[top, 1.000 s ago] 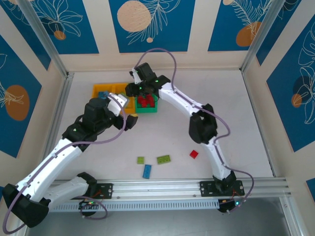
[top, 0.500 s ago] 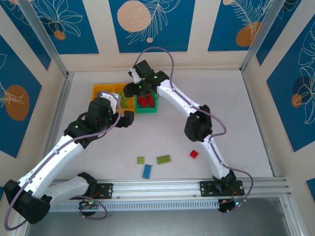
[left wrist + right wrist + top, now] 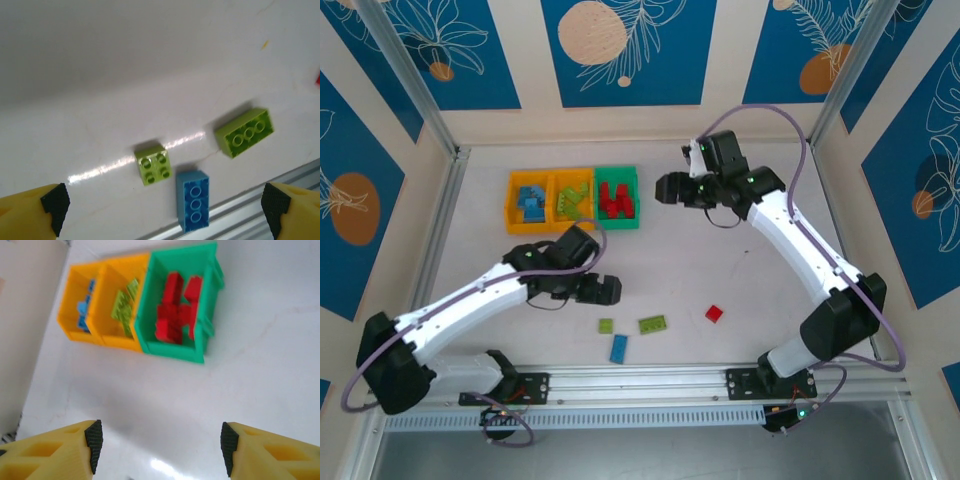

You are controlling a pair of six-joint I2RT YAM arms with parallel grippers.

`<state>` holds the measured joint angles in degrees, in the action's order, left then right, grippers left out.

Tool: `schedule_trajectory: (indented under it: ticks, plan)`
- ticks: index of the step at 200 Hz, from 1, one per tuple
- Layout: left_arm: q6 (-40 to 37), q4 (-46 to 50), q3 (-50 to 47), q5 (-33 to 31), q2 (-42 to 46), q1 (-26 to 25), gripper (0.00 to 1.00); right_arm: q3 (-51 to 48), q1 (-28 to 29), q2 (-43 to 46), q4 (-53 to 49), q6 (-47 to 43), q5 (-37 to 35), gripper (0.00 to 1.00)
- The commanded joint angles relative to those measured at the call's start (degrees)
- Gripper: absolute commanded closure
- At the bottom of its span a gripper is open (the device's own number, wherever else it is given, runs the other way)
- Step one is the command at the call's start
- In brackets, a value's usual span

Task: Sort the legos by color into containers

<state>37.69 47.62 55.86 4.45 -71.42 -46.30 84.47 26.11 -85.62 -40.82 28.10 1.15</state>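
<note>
Lime square lego lies below left hand, fingers spread wide

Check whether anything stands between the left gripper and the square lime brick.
Nothing visible does. The left gripper hangs open, with the square lime brick uncovered between its fingers in the wrist view; the blue brick lies close beside it.

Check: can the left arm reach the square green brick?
Probably yes: the left gripper hangs open over the square green brick, nothing covering it, though the blue brick sits close beside.
</note>
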Motion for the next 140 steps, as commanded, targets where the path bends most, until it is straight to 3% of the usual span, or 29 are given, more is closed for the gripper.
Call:
schedule_trajectory:
  ticks: [1, 24, 47, 93, 140]
  plan:
    - [3.53, 3.17, -0.34, 2.67, -5.43, -1.19, 0.0, -5.04, -0.41, 1.99, -0.9, 2.9, -0.44, 0.33]
    - [2.19, 4.13, 2.94, 1.6, -12.54, -2.75, 0.02, -5.4, -1.14, 2.24, -2.46, 3.19, -0.51, 0.33]
    - [1.77, 7.56, 5.38, -2.28, -18.23, -4.87, 0.12, -4.53, -1.55, 2.47, -3.47, 2.68, -1.27, 0.33]
    - [1.59, 5.3, 3.43, -0.55, -22.75, -5.22, 0.32, -4.59, -3.25, 2.22, -3.13, 3.74, -0.2, 0.33]
    - [-0.22, 3.41, 3.65, 3.01, -26.22, -5.2, 0.37, -6.36, -3.98, 2.53, -2.13, 4.86, 0.33, 0.33]
